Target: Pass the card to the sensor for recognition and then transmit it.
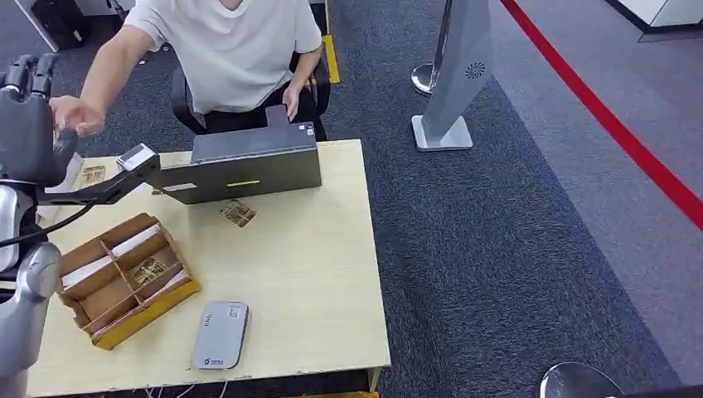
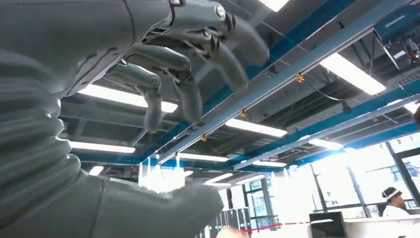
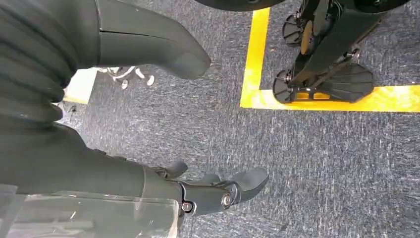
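Head view gives you the wooden desk (image 1: 315,274) with a person (image 1: 228,50) seated behind its far edge, one of their hands (image 1: 76,114) reaching out beside your robot's raised left hand (image 1: 26,124). That left hand is lifted above the desk's far left corner; in the left wrist view its fingers (image 2: 188,79) are curled loosely and apart from the thumb, with nothing in them against the ceiling lights. One card (image 1: 238,213) lies flat on the desk just in front of the dark sensor box (image 1: 253,162), which stands along the far edge. A second card (image 1: 93,174) sits at the far left corner (partly hidden by the arm). Near the left edge you have a cardboard divided tray (image 1: 124,278) holding another card (image 1: 150,269) in a middle compartment. A grey flat device (image 1: 220,334) rests near the front edge. Right wrist view shows the right hand (image 3: 208,191) hanging over grey carpet (image 3: 317,168), fingers extended and spread, holding nothing.
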Tool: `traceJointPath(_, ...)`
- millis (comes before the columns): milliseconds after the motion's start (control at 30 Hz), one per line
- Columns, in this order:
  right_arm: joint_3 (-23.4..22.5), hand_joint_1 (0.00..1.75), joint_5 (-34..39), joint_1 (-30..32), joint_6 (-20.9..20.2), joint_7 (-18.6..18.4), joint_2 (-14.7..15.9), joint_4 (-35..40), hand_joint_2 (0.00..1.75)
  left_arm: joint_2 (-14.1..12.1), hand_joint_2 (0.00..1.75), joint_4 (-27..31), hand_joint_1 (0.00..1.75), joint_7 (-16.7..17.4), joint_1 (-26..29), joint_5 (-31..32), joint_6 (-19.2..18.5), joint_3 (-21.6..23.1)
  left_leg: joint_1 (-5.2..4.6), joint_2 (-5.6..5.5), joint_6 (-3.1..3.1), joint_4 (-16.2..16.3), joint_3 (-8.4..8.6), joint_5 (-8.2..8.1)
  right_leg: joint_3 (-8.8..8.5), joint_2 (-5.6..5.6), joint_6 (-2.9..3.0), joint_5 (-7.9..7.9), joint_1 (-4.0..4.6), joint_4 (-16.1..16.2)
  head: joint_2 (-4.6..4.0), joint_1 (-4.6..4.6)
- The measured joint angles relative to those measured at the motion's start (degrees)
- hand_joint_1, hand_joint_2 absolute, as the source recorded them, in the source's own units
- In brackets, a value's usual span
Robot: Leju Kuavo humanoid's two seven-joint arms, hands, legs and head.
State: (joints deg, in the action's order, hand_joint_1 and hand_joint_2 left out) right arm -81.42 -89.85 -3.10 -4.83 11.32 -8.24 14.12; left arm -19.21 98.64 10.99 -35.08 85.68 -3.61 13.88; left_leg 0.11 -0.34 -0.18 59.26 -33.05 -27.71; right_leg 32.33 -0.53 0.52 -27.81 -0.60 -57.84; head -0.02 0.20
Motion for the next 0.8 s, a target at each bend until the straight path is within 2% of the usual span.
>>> traceJointPath(300, 0.13, 0.0, 0.0, 0.0, 0.0, 0.0, 0.15, -0.17, 1.75, -0.13, 1.75, -0.26, 0.0, 0.17, 0.02, -0.04, 0.02, 0.0, 0.0, -0.01, 0.0, 0.0, -0.01, 0.0, -0.01, 0.0, 0.0, 0.0, 0.0, 0.0, 0.0, 0.02)
traceJointPath(433, 0.15, 0.0, 0.02, 0.03, 0.0, -0.04, 0.2, -0.17, 1.75, -1.29, 1.75, -0.72, 0.0, 0.9, 0.78, 0.02, 0.33, -0.13, 0.0, 0.0, 0.0, -0.02, -0.03, 0.0, -0.01, -0.03, 0.0, 0.0, 0.0, -0.01, 0.02, 0.02)
traceJointPath(567, 0.15, 0.0, 0.13, 0.16, -0.07, -0.48, 0.26, -0.17, 1.75, -5.1, 1.75, -2.34, 0.0, 2.34, 3.65, 0.2, 1.23, -2.54, 0.01, 0.12, -0.02, -0.05, -0.02, -0.01, 0.01, -0.17, 0.01, -0.01, 0.01, -0.05, 0.0, 0.02)
traceJointPath(633, 0.15, 0.0, 0.2, 0.27, -0.09, -0.79, 0.31, -0.17, 1.75, -7.79, 1.75, -4.42, 0.0, 3.28, 6.0, 0.31, 2.25, -5.56, 0.02, 0.3, -0.03, -0.08, 0.02, -0.02, 0.06, -0.36, 0.02, -0.01, 0.01, -0.08, 0.0, 0.0)
traceJointPath(733, 0.15, 0.0, 0.35, 0.56, -0.13, -0.83, 0.39, -0.17, 1.75, -12.69, 1.75, -8.69, 0.0, 3.19, 10.42, 0.2, 6.04, -11.87, 0.04, 0.47, -0.07, -0.14, 0.04, -0.05, 0.13, -0.56, 0.08, -0.05, 0.03, -0.12, 0.0, 0.02)
traceJointPath(800, 0.15, 0.0, 0.35, 0.83, -0.26, -0.83, 0.52, -0.17, 1.75, -15.69, 1.75, -12.03, 0.0, 3.08, 14.36, 0.15, 7.95, -17.62, 0.06, 0.62, -0.16, -0.16, 0.06, -0.11, 0.17, -0.72, 0.12, -0.07, 0.04, -0.14, 0.02, 0.0)
